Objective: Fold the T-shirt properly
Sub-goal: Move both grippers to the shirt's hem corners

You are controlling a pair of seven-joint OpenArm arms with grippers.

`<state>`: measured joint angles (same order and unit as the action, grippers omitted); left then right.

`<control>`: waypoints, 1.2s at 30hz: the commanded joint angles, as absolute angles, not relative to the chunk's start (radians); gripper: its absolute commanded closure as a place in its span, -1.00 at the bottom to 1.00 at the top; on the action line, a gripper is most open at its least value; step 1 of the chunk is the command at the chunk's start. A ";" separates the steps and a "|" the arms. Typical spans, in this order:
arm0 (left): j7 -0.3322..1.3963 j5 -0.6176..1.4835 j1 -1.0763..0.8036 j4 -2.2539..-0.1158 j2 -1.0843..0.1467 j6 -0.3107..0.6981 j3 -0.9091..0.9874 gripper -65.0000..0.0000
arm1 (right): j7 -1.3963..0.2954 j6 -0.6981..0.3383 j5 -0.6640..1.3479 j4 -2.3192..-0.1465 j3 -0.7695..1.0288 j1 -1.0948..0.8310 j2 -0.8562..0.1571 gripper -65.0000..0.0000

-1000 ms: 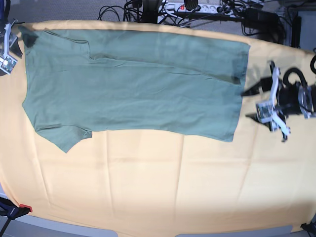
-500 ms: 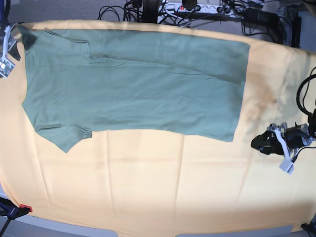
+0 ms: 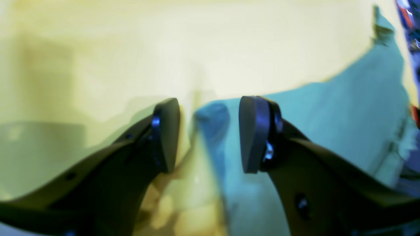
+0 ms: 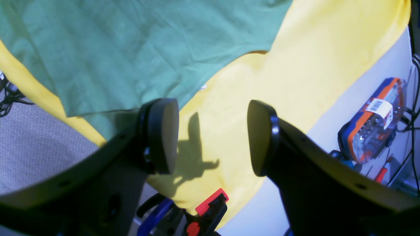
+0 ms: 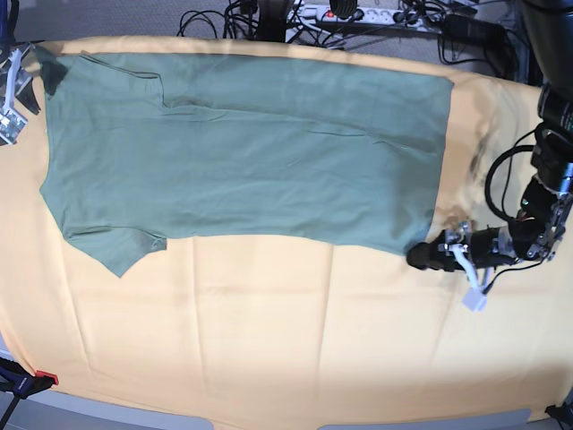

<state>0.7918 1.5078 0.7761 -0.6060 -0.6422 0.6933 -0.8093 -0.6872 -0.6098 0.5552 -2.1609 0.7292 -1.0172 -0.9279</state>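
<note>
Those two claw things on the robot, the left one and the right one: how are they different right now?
The left gripper sits low at the near hem corner of the T-shirt, while the right gripper waits at the table's far end, beside the shirt's top corner. In the wrist views, the shirt's corner lies between the left jaws; between the right jaws there is only the yellow cloth. Both stand open and hold nothing.
</note>
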 commanded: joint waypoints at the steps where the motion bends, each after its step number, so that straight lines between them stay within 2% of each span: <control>1: 0.872 1.484 0.793 -0.610 -0.638 0.698 -0.807 0.04 | -0.673 -0.601 0.553 -2.171 0.743 -1.019 -0.942 -0.08; 4: 0.981 1.484 0.796 -0.618 -0.616 0.698 -0.807 0.04 | -0.666 -0.601 0.554 -2.171 0.742 -1.010 -0.942 -0.08; 8: 0.995 1.484 0.797 -0.637 -0.618 0.698 -0.807 0.06 | -0.662 -0.588 0.554 -2.171 0.742 -0.981 -0.941 -0.08; 10: 0.996 1.484 0.799 -0.645 -0.617 0.698 -0.807 0.26 | -0.632 -0.572 0.554 -2.171 0.742 -0.966 -0.939 -0.08; 14: 0.993 1.484 0.810 -0.651 -0.618 0.698 -0.807 0.97 | -0.551 -0.558 0.608 -2.171 0.741 -0.901 -0.875 -0.08; 15: 0.991 1.484 0.816 -0.651 -0.618 0.698 -0.807 1.00 | -0.550 -0.552 0.646 -2.171 0.741 -0.876 -0.848 -0.08; 21: 0.976 1.484 0.852 -0.651 -0.618 0.698 -0.807 1.00 | -0.549 -0.550 0.741 -2.155 0.739 -0.704 -0.670 -0.08; 25: 0.973 1.484 0.874 -0.651 -0.617 0.698 -0.807 1.00 | -0.550 -0.549 0.740 -2.088 0.715 -0.558 -0.589 -0.08; 36: 0.966 1.484 0.879 -0.651 -0.615 0.698 -0.807 1.00 | -0.572 -0.568 0.673 -1.610 0.456 -0.093 -0.561 -0.08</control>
